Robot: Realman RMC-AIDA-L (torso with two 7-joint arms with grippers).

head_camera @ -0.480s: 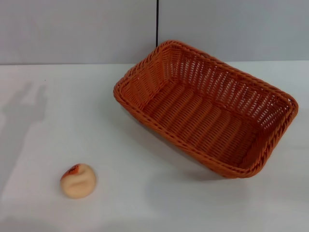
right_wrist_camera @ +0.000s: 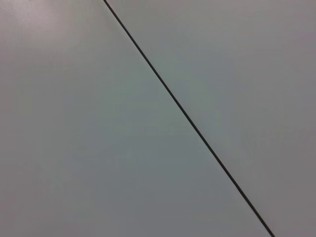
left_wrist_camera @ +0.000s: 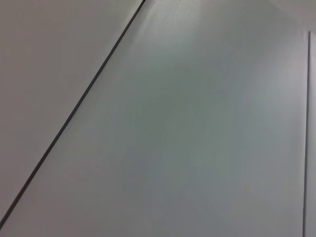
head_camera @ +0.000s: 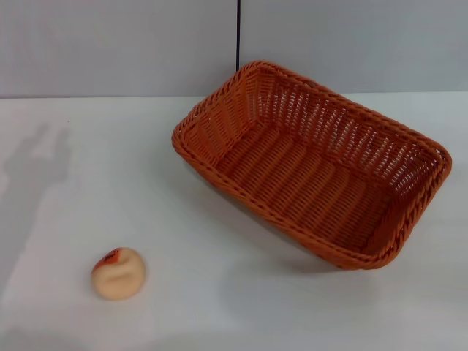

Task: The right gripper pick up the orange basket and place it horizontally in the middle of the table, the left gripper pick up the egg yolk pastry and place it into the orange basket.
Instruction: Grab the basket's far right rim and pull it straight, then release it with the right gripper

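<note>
The orange basket sits on the white table at the right, turned at an angle, its far corner close to the grey wall. It is empty. The egg yolk pastry lies on the table near the front left, its reddish patch toward the left. Neither gripper shows in any view; only an arm's shadow falls on the table at the far left. Both wrist views show nothing but grey wall panels with a dark seam.
A grey wall with a vertical dark seam stands behind the table. Bare tabletop lies between the pastry and the basket.
The shadow on the table's left side has not shifted. The basket and pastry have not moved.
</note>
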